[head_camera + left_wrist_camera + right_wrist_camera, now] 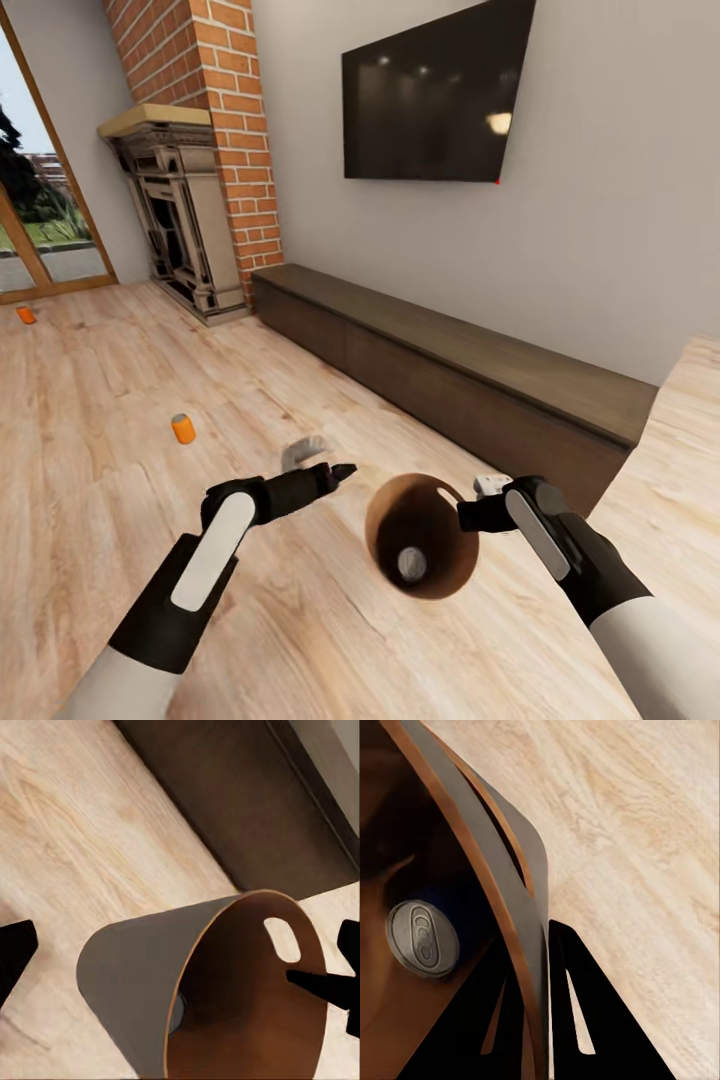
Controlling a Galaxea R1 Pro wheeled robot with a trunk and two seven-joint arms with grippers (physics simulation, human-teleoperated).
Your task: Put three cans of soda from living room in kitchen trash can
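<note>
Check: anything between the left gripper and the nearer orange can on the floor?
Bare wood floor only, by the head view. The left gripper hangs open beside the trash can; the nearer orange can stands apart.

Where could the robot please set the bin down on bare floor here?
Bare wood floor spreads left of the trash can, between the nearer orange can and the left tool. It is tighter rightward, where the long low cabinet runs close behind the right tool.
</note>
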